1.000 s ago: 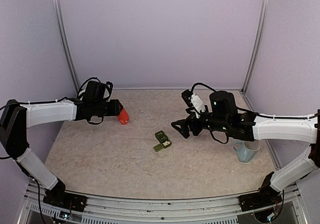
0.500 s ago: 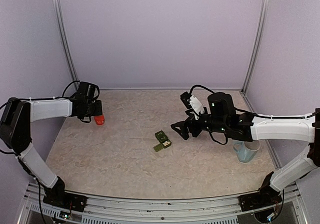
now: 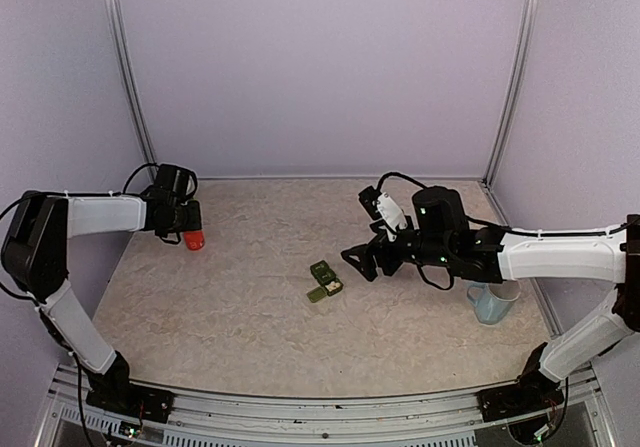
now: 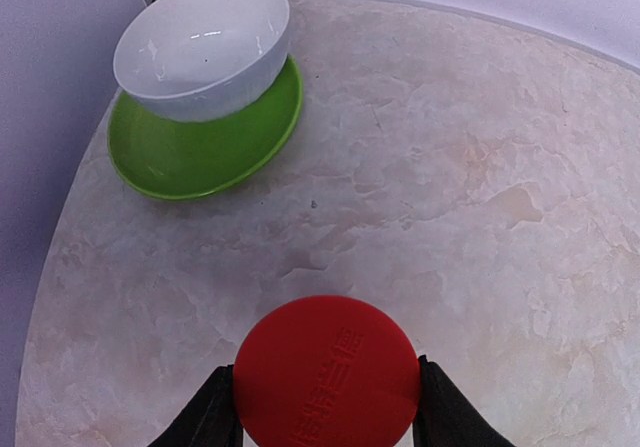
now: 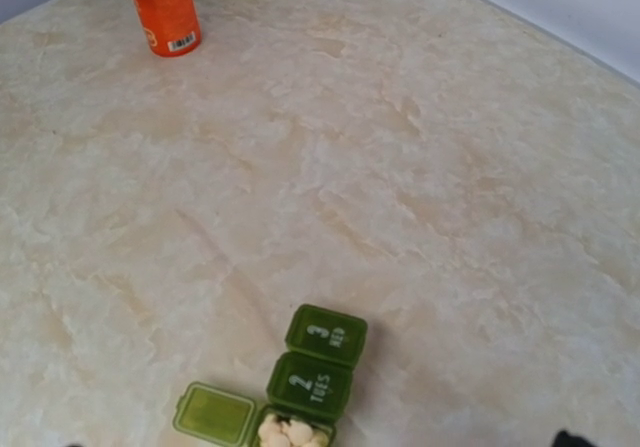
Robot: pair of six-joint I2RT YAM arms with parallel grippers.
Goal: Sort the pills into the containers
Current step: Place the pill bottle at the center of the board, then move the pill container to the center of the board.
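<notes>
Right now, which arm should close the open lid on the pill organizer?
Right. The right gripper, open and empty, hangs beside the pill organizer; the left gripper is far off, clamped on the orange pill bottle.

- pill organiser (image 5: 300, 387), right wrist view: open end compartment cut by the bottom edge; white pills (image 5: 288, 432) partly out of frame, count not tellable.
- right gripper (image 3: 358, 258): own view shows only dark fingertips (image 5: 572, 438) at the bottom corners.
- orange bottle (image 5: 166, 12): top end covered by the left gripper (image 3: 188, 227) at the frame's edge.
- red cap (image 4: 326, 372), left wrist view: hides the bottle's body; embossed lettering unreadable; gripper fingers cropped below.
- green plate (image 4: 200, 157): partly beneath the white bowl (image 4: 200, 42).
- pale blue mug (image 3: 492, 305): rim partly behind the right arm.
</notes>
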